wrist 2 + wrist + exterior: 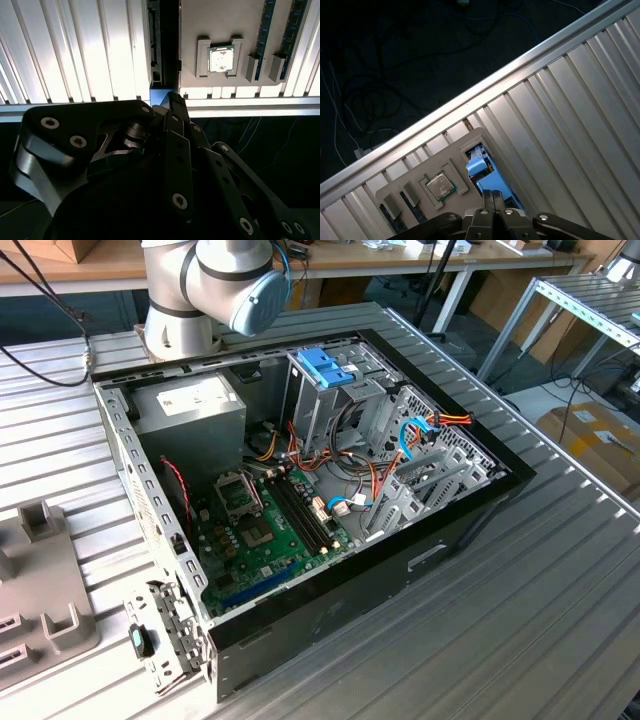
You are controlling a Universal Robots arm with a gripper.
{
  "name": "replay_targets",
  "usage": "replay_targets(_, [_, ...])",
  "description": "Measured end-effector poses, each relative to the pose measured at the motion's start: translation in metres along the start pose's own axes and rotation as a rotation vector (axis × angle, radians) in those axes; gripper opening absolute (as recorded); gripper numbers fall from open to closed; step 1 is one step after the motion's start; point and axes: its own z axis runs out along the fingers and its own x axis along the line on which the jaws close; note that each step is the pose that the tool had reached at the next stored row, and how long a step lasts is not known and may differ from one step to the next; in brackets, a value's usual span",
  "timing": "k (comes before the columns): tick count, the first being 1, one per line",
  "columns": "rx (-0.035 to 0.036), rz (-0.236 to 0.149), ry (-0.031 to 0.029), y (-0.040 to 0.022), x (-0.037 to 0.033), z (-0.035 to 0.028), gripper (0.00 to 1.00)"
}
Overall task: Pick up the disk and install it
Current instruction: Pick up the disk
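Observation:
The disk (479, 167) stands on edge in a slot of a grey holder tray (470, 137), and its light-blue carrier rail is the part that shows. In the second wrist view the same blue rail of the disk (159, 93) shows at the end of a dark slot. My gripper (493, 196) hangs right over that blue end with its black fingers together. In the second wrist view the gripper (172, 98) sits just beside the blue rail. I see nothing held between the fingers.
The tray also holds a processor chip (440, 186) and memory sticks (265, 35). It lies on a ribbed aluminium table (560, 115) near the table's edge. The open computer case (320, 500) has a metal drive cage with a blue latch (325, 368).

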Motion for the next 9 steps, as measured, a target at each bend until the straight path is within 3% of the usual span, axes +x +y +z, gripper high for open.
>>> replay_targets(9, [-0.0001,-0.018,-0.0002,0.0,0.0,0.0,0.11])
